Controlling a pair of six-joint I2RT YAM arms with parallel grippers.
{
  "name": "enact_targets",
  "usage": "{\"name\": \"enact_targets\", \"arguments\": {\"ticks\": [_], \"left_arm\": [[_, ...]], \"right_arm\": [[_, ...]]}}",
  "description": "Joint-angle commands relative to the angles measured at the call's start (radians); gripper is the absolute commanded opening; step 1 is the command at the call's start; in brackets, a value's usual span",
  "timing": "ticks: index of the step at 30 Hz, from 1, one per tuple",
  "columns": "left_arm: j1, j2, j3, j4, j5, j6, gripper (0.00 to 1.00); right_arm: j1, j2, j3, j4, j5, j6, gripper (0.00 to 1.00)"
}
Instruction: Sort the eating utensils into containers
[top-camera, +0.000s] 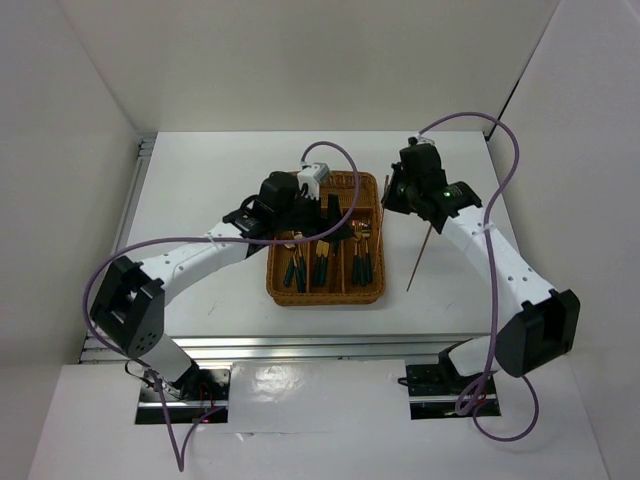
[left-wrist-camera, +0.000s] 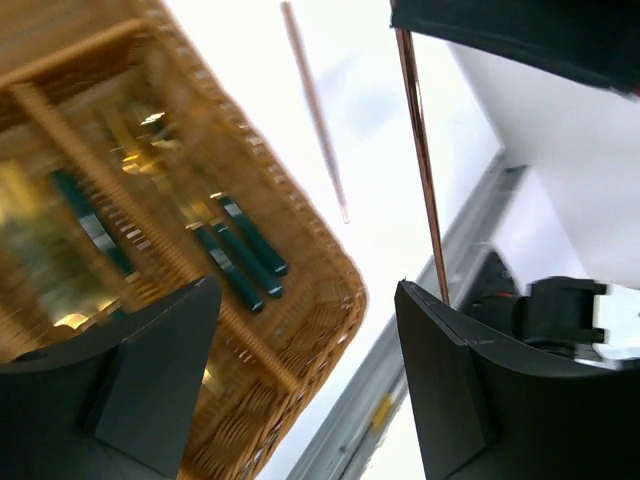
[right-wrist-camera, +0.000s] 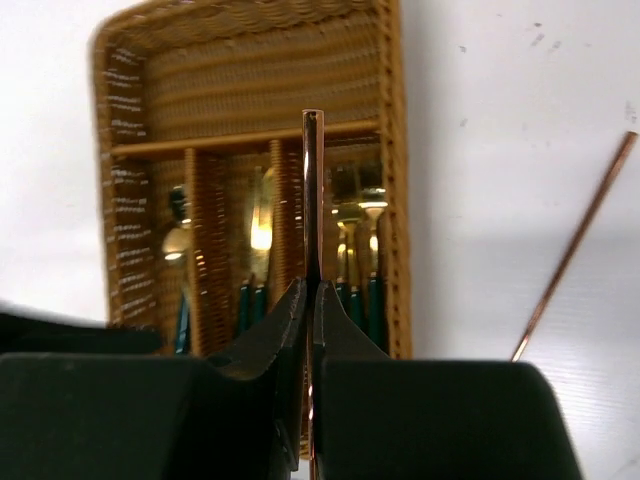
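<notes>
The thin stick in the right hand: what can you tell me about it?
The stick is a slim, straight chopstick with a shiny coppery look and a blunt tip. The right hand is closed tight on it, and a long part sticks out beyond. It hangs in the air by the right edge of the basket, touching nothing else.

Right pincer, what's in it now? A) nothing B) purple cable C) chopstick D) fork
C: in the right wrist view the right pincer is shut on a thin chopstick that sticks out past its fingertips, with the wicker tray behind it.
</notes>
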Motion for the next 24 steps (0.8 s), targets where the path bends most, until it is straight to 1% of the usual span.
{"name": "enact_targets", "arguments": {"ticks": [1,4,7,10,14,17,20,24], "left_arm": [[-0.004,0.070,0.005,0.205,0.174,-0.044,0.85],[-0.004,0.124,0.015,0.265,0.248,-0.084,0.85],[-0.015,0.124,-0.028,0.380,0.258,-0.120,0.85],[-0.025,0.124,-0.038,0.402,0.241,-0.129,0.86],[-0.035,0.161,-0.020,0.437,0.275,-0.140,0.86],[-0.035,0.210,-0.009,0.506,0.316,-0.196,0.85],[-0.035,0.259,0.020,0.506,0.339,-0.219,0.79],[-0.044,0.279,0.020,0.558,0.359,-0.262,0.70]], "right_arm": [[0.006,-0.048,-0.024,0.071,-0.073,0.015,0.03],[0.017,-0.048,-0.033,0.071,-0.073,0.034,0.03],[0.017,-0.037,-0.044,0.081,-0.082,0.034,0.03],[0.026,-0.037,-0.064,0.109,-0.094,0.045,0.03],[0.026,-0.037,-0.073,0.121,-0.113,0.054,0.04],[0.026,-0.028,-0.082,0.132,-0.113,0.063,0.04],[0.026,-0.028,-0.093,0.141,-0.113,0.063,0.04],[0.026,-0.046,-0.104,0.141,-0.113,0.072,0.04]]}}
